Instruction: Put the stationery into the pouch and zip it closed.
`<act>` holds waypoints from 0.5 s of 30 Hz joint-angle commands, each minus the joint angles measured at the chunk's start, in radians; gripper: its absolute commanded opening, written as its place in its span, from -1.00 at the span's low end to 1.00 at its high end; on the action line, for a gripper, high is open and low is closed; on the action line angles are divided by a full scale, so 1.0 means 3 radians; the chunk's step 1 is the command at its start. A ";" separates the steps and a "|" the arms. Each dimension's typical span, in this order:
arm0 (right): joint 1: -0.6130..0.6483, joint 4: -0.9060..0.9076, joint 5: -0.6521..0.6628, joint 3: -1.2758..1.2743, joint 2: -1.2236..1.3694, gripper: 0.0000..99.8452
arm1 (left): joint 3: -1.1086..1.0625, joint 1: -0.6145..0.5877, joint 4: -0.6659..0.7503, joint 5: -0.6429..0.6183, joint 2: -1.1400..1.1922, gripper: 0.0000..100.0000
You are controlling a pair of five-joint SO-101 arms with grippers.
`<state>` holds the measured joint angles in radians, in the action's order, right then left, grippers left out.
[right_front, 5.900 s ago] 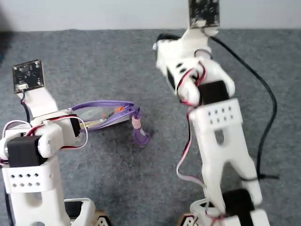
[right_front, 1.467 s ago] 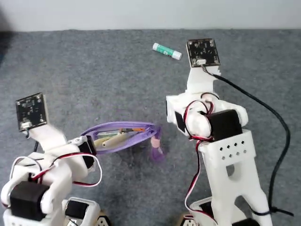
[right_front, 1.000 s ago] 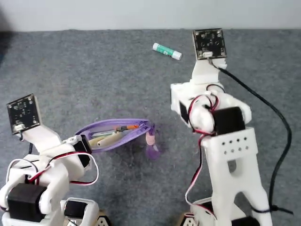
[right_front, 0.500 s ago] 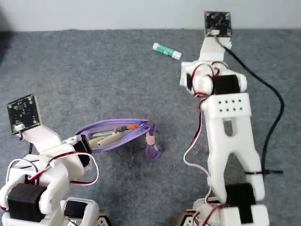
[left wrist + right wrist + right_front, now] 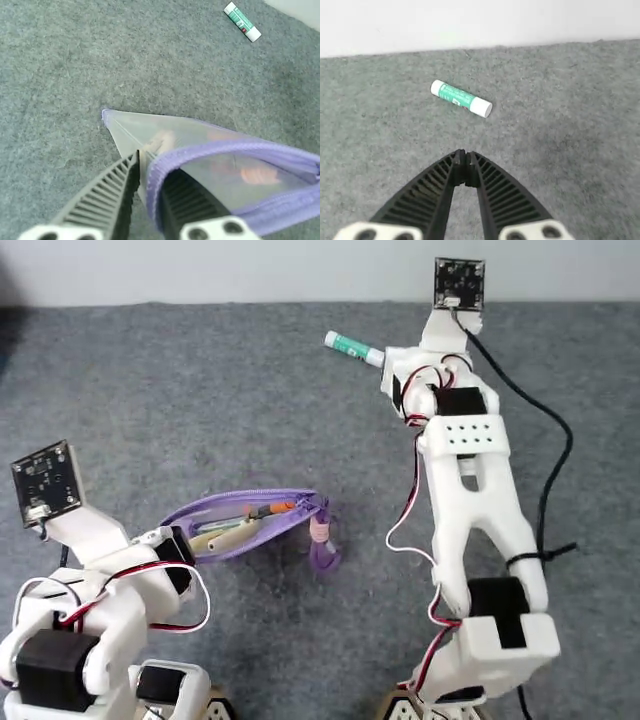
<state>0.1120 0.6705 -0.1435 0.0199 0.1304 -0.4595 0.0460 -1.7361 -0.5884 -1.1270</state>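
Observation:
A green and white glue stick (image 5: 352, 347) lies on the grey carpet near the far edge. My right gripper (image 5: 465, 159) is shut and empty, hovering a short way before the glue stick (image 5: 461, 99). The purple see-through pouch (image 5: 250, 523) lies open at mid-left, with orange and beige items inside. My left gripper (image 5: 142, 159) is shut on the pouch (image 5: 225, 165) at its near-left end, by the purple zipper band. A purple strap (image 5: 322, 548) hangs from the pouch's right end. In the left wrist view the glue stick (image 5: 242, 21) lies far off.
The grey carpet (image 5: 200, 390) covers the table and ends at a pale wall strip (image 5: 200, 270) behind the glue stick. A black cable (image 5: 545, 430) runs along the right arm's outer side.
The right arm has stretched away from the pouch toward the glue stick, which it covered in the earliest frame. The left arm and pouch have kept still for the last second.

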 commanded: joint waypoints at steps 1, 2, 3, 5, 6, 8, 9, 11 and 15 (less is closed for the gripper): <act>-0.0018 -0.0090 0.0031 0.0189 0.0013 -0.98 | 0.0049 -0.0031 -0.0051 -0.0041 -0.0061 -0.98; -0.0013 -0.0090 0.0031 0.0189 0.0023 -0.98 | 0.0049 -0.0031 -0.0051 -0.0041 -0.0061 -0.98; -0.0013 -0.0079 0.0031 0.0189 0.0028 -0.98 | 0.0049 -0.0031 -0.0051 -0.0041 -0.0061 -0.98; -0.0013 -0.0064 0.0031 0.0189 0.0028 -0.98 | 0.0049 -0.0031 -0.0056 -0.0041 -0.0061 -0.98; -0.0013 -0.0059 0.0031 0.0189 0.0028 -0.98 | 0.0049 -0.0031 -0.0056 -0.0041 -0.0061 -0.98; -0.0013 -0.0059 0.0031 0.0189 0.0018 -0.98 | 0.0049 -0.0031 -0.0056 -0.0041 -0.0061 -0.98; -0.0013 -0.0064 0.0031 0.0189 0.0018 -0.98 | 0.0049 -0.0031 -0.0056 -0.0041 -0.0061 -0.98; -0.0013 -0.0084 0.0031 0.0189 0.0023 -0.98 | 0.0049 -0.0031 -0.0056 -0.0041 -0.0061 -0.98; -0.0013 -0.0100 0.0031 0.0189 0.0054 -0.98 | 0.0038 -0.0031 -0.0056 -0.0041 -0.0061 -0.98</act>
<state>0.1120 0.6628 -0.1435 0.0199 0.1519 -0.4595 0.0460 -1.7361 -0.5884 -1.1270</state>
